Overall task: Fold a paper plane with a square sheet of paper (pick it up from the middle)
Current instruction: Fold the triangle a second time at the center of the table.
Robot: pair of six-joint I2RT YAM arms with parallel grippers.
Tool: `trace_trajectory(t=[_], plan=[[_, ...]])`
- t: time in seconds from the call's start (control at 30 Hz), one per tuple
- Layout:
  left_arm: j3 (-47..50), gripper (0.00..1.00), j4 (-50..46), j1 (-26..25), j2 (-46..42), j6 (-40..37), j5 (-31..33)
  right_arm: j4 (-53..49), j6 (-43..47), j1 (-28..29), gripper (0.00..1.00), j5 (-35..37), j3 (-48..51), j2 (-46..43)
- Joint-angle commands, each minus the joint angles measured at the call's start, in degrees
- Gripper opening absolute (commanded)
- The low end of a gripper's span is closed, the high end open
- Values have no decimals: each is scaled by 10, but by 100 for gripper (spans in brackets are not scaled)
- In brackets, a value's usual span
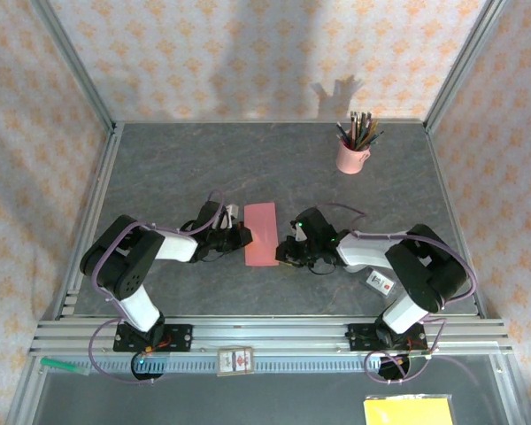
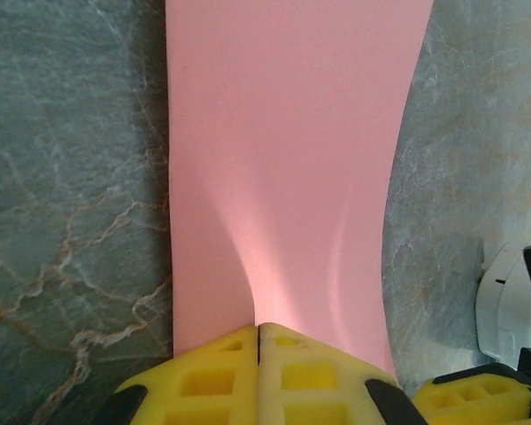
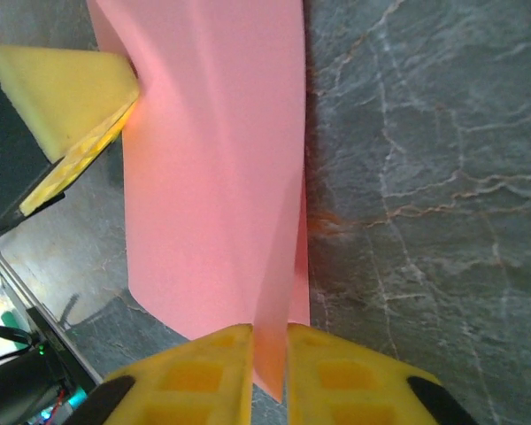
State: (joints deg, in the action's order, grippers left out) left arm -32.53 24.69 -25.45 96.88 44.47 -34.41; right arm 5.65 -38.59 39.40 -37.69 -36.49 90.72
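From above: square sheet of paper (image 1: pixel 261 234) at mid-bench (image 1: pixel 177 168), showing as a narrow salmon-pink rectangle with its long axis running away from the arm bases. Flanked by the left end effector (image 1: pixel 239 235), touching its left long edge, and the right end effector (image 1: pixel 289 251) at its right long edge, closer to the near corner. Both equally near, facing each other across the short axis.

Through the left wrist: blocky yellow fingertips (image 2: pixel 211 379) pressed together with no gap, pinching the sheet midway along its length. Thin matte paper stretching straight ahead, softly bowed, with shallow ripples fanning out from the pinch. Dark, veined, stone-look surface on either side.

Through the right wrist: yellow fingers (image 3: pixel 188 379) almost together, with a paper flap standing in the thin slit between them. Not yet clamped. Two layers visible along that edge. Probably needed next: a firm right-hand pinch before any creasing.
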Motion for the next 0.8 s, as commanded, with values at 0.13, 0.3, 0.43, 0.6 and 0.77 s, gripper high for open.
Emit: trace_trajectory(t=[0.13,0.3,0.43,0.6,0.77], plan=[[-5,7,-31,3,16,-23,12,-3,-4,3,9,22,-19,-2],[-14,10,-35,3,8,-32,7,-16,-14,3,3,27,-30,-15],[-20,24,-28,2,-27,-45,4,-33,-43,3,2,20,-42,-26],[16,36,-3,-28,-120,-80,50,-47,-85,3,1,12,-51,-39],[70,43,29,-97,-202,-153,122,-57,-111,2,1,-4,-66,-38]])
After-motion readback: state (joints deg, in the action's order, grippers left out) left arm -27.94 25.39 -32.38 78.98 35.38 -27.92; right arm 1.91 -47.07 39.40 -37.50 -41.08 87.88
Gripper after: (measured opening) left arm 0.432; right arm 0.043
